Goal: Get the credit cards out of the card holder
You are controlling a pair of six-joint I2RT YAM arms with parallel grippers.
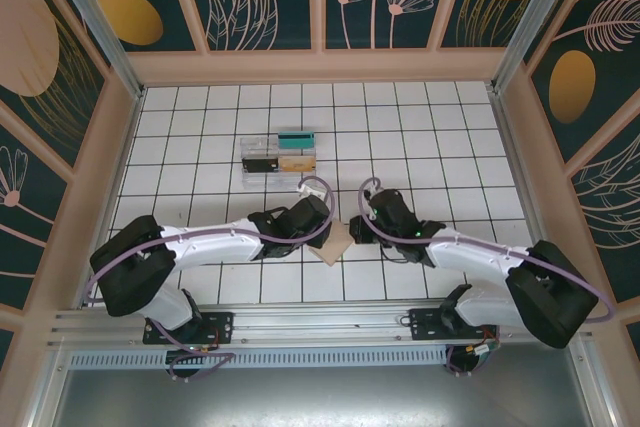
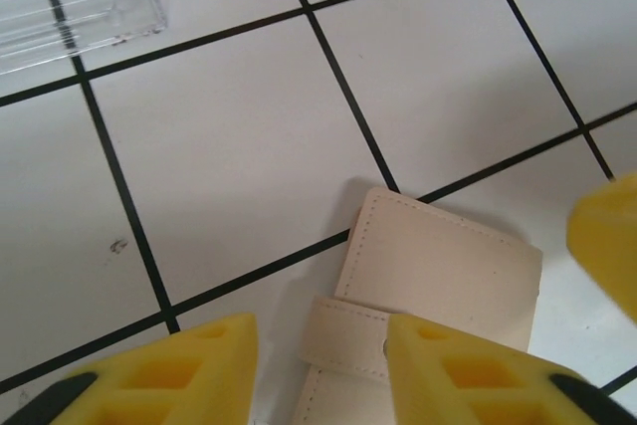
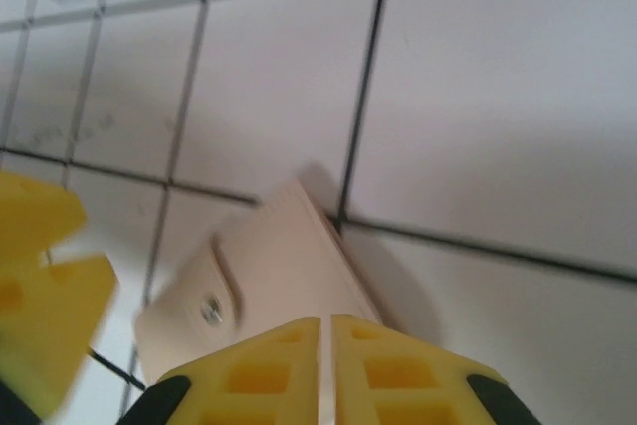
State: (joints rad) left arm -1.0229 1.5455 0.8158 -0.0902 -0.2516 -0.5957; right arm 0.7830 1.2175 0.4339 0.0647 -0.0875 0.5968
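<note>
Edges: patterned panels wall the bench [image 1: 420, 137] on three sides; a metal rail runs along the side nearest the card holder [image 2: 438, 266]
Open room: bare tiles lie beyond and right of the card holder; the clear tray [image 1: 262, 144] stands well beyond it, slightly left
Credit cards [image 1: 296, 137]: teal, black and tan-gold; all in the tray, well apart from the card holder
Card holder: closed, strap snapped; between both hands
Hidden: from above, the left hand covers part of it; whether it lies flat is unclear
Left hand [image 2: 318, 350]: low over its near end; fingers partly apart, straddling the strap; no firm hold seen
Right hand [image 3: 325, 350]: fingers pressed together at its edge; pinching it or not, I cannot tell
</note>
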